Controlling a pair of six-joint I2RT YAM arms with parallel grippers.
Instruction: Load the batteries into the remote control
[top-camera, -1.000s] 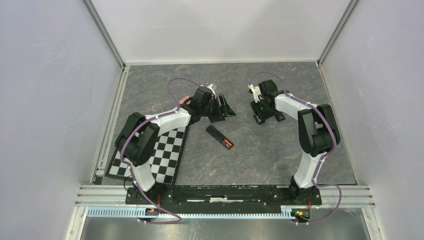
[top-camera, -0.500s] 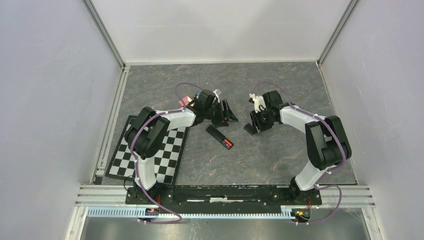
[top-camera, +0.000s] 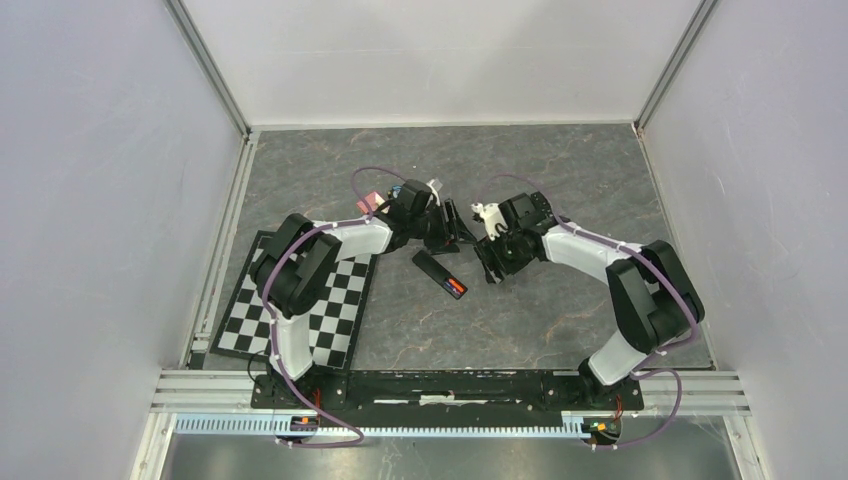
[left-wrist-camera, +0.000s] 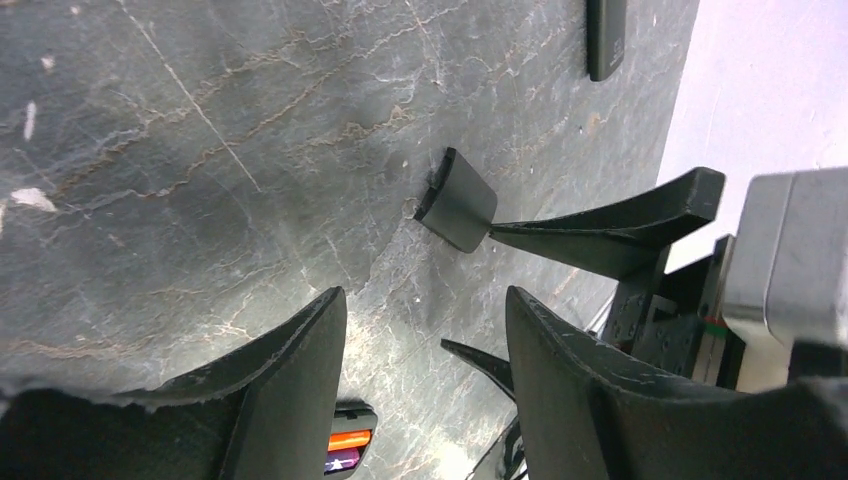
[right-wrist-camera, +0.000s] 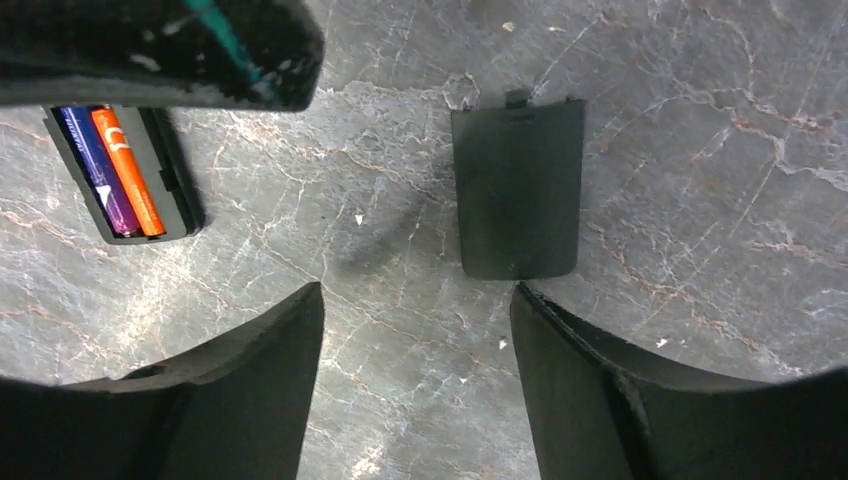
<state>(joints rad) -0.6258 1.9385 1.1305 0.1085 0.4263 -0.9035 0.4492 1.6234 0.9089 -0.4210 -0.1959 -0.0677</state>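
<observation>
The black remote (top-camera: 432, 265) lies face down mid-table with its battery bay open. An orange battery (right-wrist-camera: 128, 168) and a purple-blue battery (right-wrist-camera: 96, 170) sit side by side in the bay; they also show in the top view (top-camera: 456, 288) and the left wrist view (left-wrist-camera: 345, 448). The loose black battery cover (right-wrist-camera: 517, 190) lies flat on the table beside the remote, also in the left wrist view (left-wrist-camera: 458, 200). My left gripper (top-camera: 455, 228) is open and empty just behind the remote. My right gripper (top-camera: 490, 265) is open and empty, low over the table, just short of the cover.
A checkerboard mat (top-camera: 310, 305) lies at the left under the left arm. A small pink object (top-camera: 368, 200) sits behind the left wrist. A black slab (left-wrist-camera: 605, 35) lies farther off in the left wrist view. The two grippers are close together.
My right gripper has swung left and toward the front, ending beside the remote and the left gripper. The left gripper shifted slightly right early on, then began to close.
</observation>
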